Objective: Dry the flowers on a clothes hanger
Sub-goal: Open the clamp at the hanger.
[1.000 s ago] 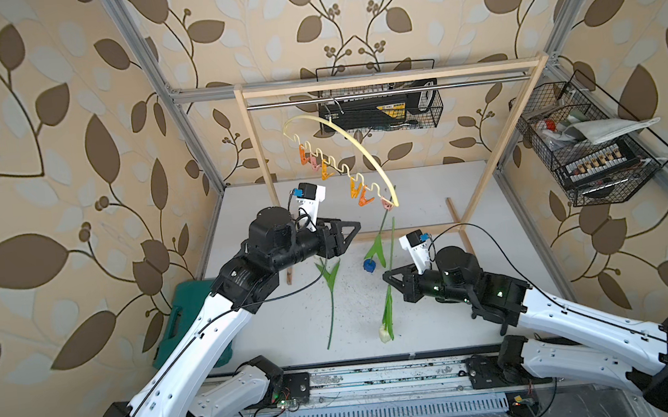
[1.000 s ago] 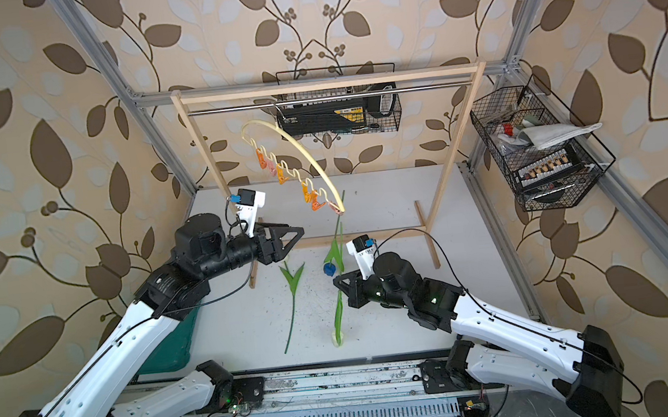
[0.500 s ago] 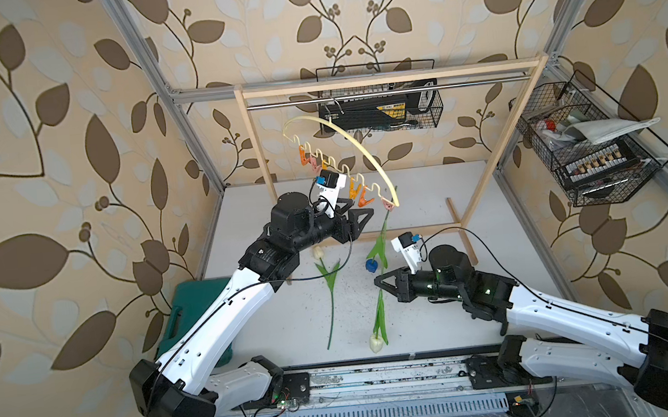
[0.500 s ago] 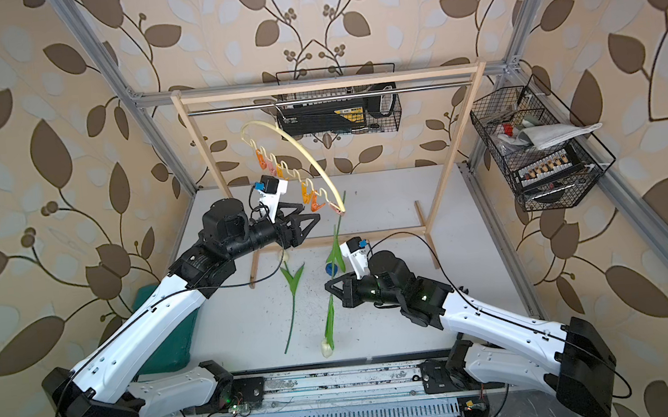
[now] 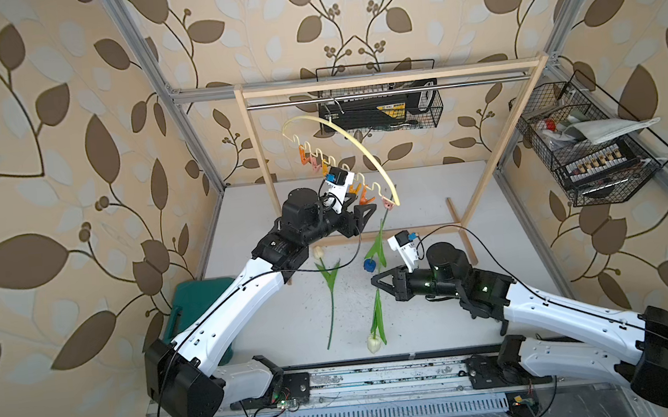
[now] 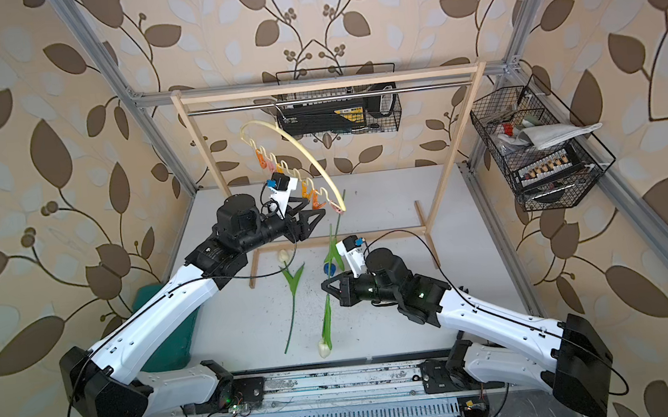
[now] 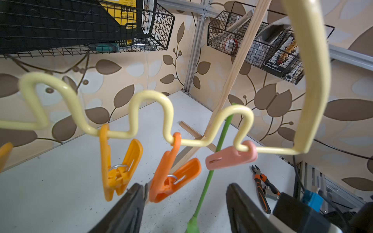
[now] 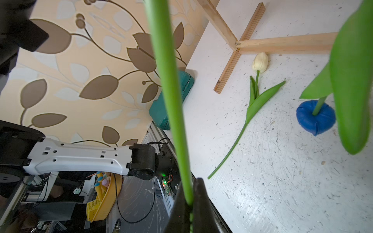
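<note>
White tulip (image 5: 376, 316) hangs head-down, stem clamped in the right gripper (image 5: 374, 281), low and nearward of the hanger's (image 7: 315, 80) orange pin (image 7: 173, 177), beside which the left gripper (image 7: 185, 187) hovers, jaws apart.

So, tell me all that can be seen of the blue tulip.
The blue tulip hangs head down: round blue head, seemingly fabric, thin green stem, pointed green leaves. The pink clothespin at the end of the clothes hanger grips its stem near the tip. The open left claw is close, not holding it.
</note>
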You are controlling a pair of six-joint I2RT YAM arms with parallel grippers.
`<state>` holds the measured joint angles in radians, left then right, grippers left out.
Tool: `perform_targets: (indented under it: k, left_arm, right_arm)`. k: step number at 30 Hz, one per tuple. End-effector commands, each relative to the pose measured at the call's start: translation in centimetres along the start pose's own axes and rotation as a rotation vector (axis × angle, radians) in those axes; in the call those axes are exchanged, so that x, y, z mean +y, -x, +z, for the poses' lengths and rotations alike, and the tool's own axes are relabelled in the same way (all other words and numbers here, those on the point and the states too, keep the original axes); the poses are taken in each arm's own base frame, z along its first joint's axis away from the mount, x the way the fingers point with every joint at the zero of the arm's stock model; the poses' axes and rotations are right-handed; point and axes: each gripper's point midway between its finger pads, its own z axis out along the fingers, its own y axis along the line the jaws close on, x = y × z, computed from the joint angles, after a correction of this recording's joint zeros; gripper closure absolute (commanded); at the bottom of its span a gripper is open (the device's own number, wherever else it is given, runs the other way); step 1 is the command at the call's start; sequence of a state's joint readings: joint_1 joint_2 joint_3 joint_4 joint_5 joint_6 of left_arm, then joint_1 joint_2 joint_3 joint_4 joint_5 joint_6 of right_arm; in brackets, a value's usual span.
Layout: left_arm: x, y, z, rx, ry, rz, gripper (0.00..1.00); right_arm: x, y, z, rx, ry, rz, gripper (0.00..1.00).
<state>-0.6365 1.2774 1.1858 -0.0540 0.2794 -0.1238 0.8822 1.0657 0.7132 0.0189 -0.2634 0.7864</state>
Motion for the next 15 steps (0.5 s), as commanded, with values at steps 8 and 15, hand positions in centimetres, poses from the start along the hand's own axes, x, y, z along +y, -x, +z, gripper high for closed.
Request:
perform_targets:
  k: [8, 15]
  left_arm:
    - [-0.9, 3.9, 1.0, -0.1, 0.015, 0.113, 0.29]
    - [-1.1, 3.7, 2.1, -0.089, 0.051, 0.176, 0.3]
  right_arm:
    - [1.5, 1.0, -0.3, -0.005, 0.033, -0.027, 1.0]
    - [2.1, 1.4, -0.5, -0.009, 0.044, -0.033, 1.0]
